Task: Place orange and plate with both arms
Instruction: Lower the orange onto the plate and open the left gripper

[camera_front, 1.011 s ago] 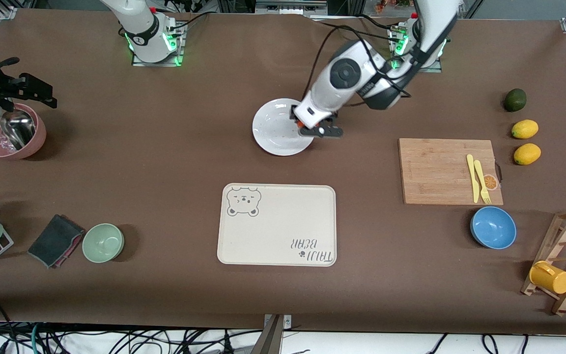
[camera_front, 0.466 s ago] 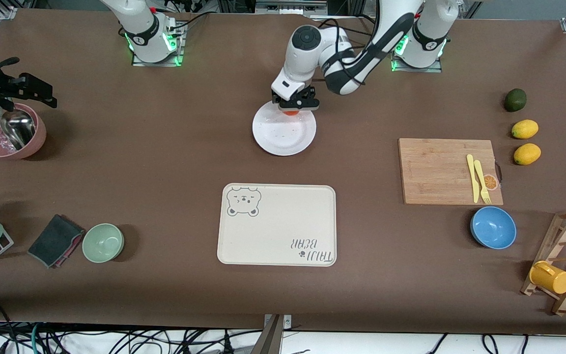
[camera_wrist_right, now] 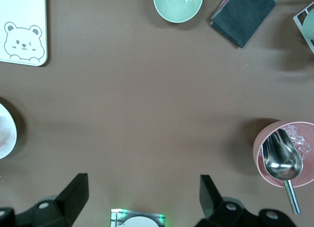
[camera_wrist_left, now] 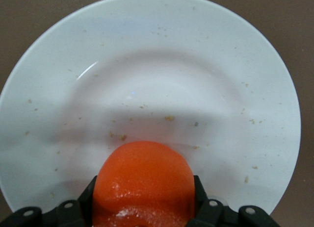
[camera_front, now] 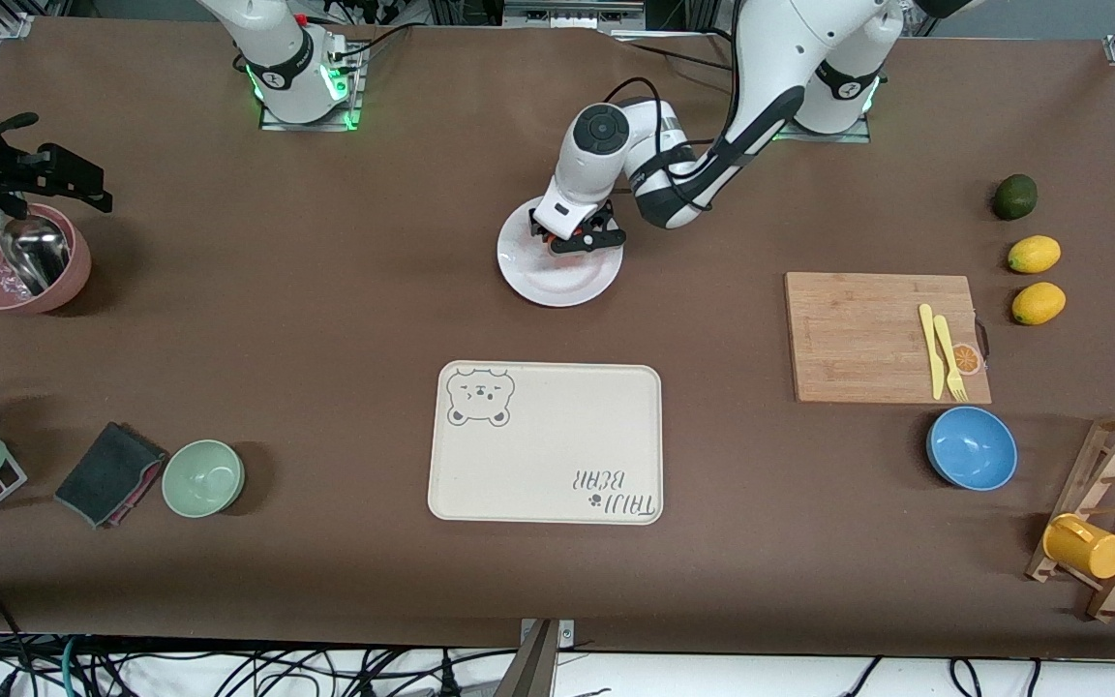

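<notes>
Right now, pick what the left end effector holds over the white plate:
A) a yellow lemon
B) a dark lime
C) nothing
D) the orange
D: in the left wrist view the left end effector is shut on the orange, just above the plate.

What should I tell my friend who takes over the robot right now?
Left pincer: shut on the small round bright orange fruit, over the round white glossy plate.
Right pincer: open, holding nothing, waiting over bare table near its own base.
Plate: on the table, farther from the front camera than the cream bear-print tray.
Done: orange picked up and brought to the plate.
Left: let the orange go, then place the plate.
</notes>
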